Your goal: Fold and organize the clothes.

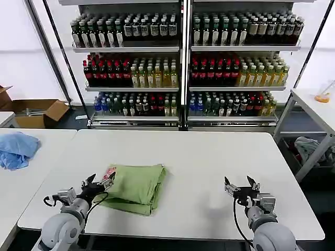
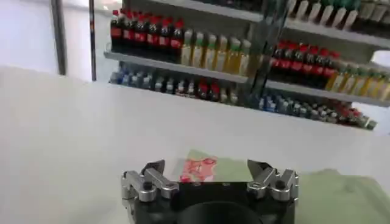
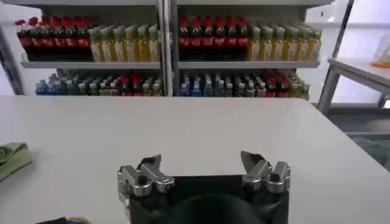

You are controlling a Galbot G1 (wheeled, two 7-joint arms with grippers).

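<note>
Now, from my head, the light green T-shirt (image 1: 135, 187) lies folded into a thick soft rectangle on the white surface (image 1: 199, 157), with its pink-red print at the corner nearest my left gripper (image 1: 98, 182). Those fingers are spread apart, holding nothing, just beside that corner. My right gripper (image 1: 241, 184) waits well apart from the shirt, fingers likewise spread and empty.

From my left wrist, my fingers (image 2: 153, 173) frame the printed corner of the shirt (image 2: 210, 167). The fabric looks light, limp and matte, so I judge it would sag unless pinched through all layers at a folded edge.

From my right wrist, metal fingers (image 3: 148, 167) stand apart over smooth bare surface; a green edge of the shirt (image 3: 12, 157) shows far to one side.
</note>
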